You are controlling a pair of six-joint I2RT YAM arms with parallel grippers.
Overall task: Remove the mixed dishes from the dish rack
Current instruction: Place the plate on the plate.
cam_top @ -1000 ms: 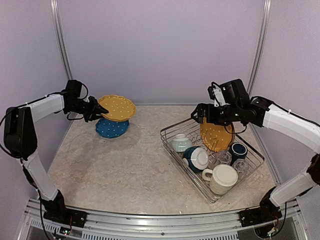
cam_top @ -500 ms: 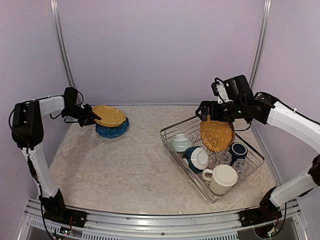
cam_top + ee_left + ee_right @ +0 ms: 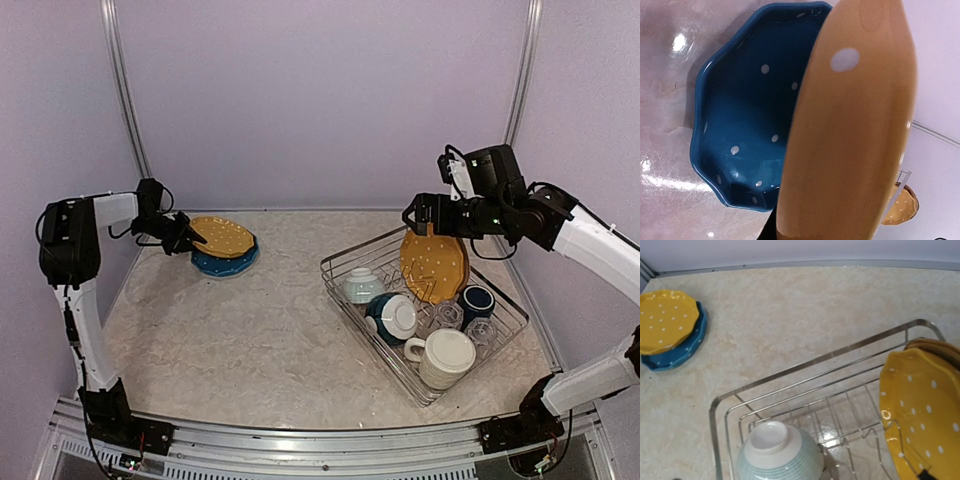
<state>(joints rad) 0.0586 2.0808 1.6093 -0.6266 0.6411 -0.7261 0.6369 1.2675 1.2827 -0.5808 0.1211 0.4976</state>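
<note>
Left tool (image 3: 190,238): closed down narrow on the near rim of the orange dotted plate (image 3: 222,236), at the far left of the counter (image 3: 260,340). A second ago this plate was held well above the blue dotted plate (image 3: 228,264); it has since been lowered and now sits over it, offset slightly to one side. From the left wrist view the orange dotted plate (image 3: 850,125) looks tilted over the blue dotted plate (image 3: 740,125). Whether it rests fully on it, I cannot confirm.

Right tool (image 3: 418,214): jaws spread wide, holding nothing. It has risen and drawn back to the right since the earlier frame and now hangs above the top edge of the second orange plate (image 3: 433,265), not touching it.

The dish rack (image 3: 335,285) stands on the right half of the counter, position unchanged. The second orange plate stands on edge at the rack's far side. Also inside:
- pale bowl (image 3: 362,285), upturned
- dark-blue bowl (image 3: 392,317)
- large cream mug (image 3: 445,358)
- navy mug (image 3: 476,300)
- clear glasses (image 3: 448,315)

None of these have shifted.
</note>
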